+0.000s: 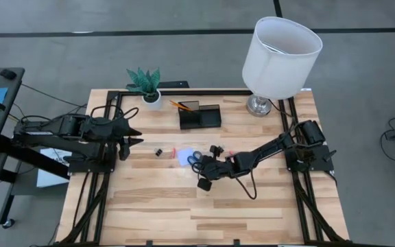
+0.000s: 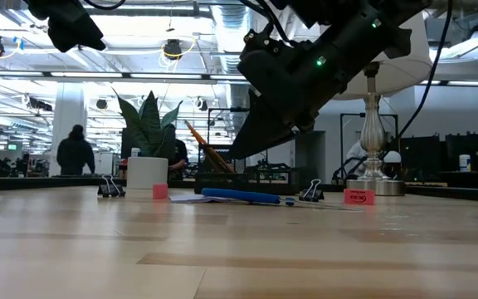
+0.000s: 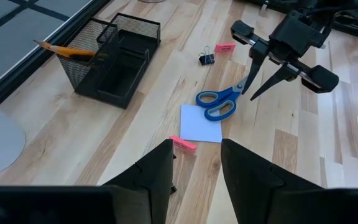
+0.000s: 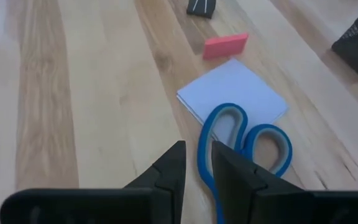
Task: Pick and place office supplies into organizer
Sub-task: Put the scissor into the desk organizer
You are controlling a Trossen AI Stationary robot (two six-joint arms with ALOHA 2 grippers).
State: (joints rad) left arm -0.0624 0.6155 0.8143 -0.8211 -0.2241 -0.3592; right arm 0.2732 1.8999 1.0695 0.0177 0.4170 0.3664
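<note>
Right wrist view showed the blue-handled scissors [image 4: 244,146] lying flat on the table, their handles overlapping a corner of the pale square note pad [image 4: 234,87], well short of the organizer [image 1: 199,116]. The right gripper [image 4: 194,165] was held just above the scissors, one handle loop just beyond its fingertips, jaws spread narrowly and nothing pinched. The step was judged to be the reach for the scissors; a descent and a closing were called for next. The left gripper [image 3: 194,163], slightly parted and empty, was parked far from the organizer.

Right gripper [image 3: 267,70] reaches toward desk centre, tilted down, fingers narrowly parted. Left gripper [image 1: 133,135] hovers at left side, fingers apart.
</note>
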